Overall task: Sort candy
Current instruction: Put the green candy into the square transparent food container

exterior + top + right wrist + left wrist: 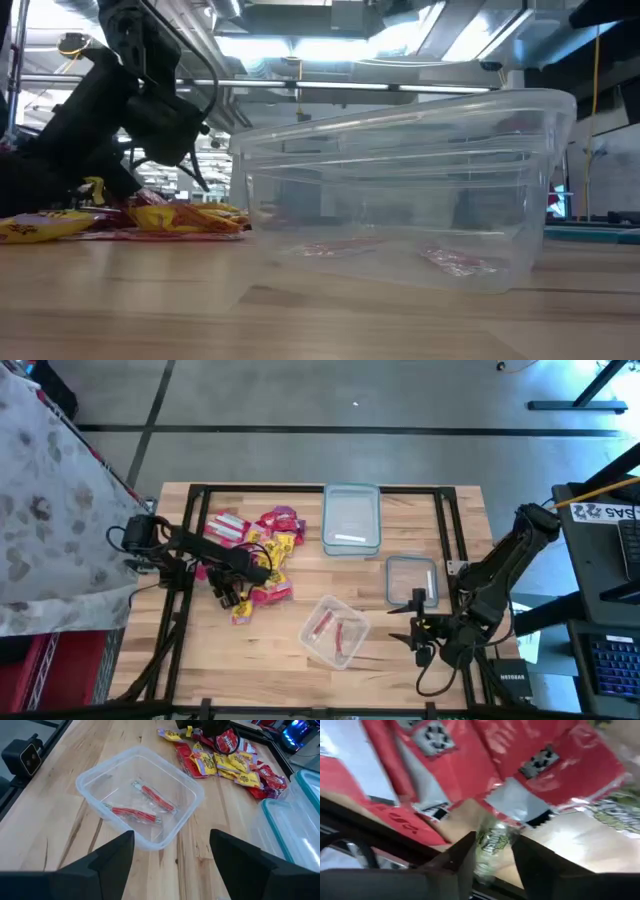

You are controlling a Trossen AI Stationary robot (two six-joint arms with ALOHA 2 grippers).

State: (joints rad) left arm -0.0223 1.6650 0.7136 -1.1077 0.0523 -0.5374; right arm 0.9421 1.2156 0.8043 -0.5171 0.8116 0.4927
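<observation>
We note left gripper [490, 852] low in candy pile [252, 555], clenched on yellow packet [490, 845]. Pile left of clear tub [335, 631]. Right gripper [170, 852] released, beside tub.
</observation>
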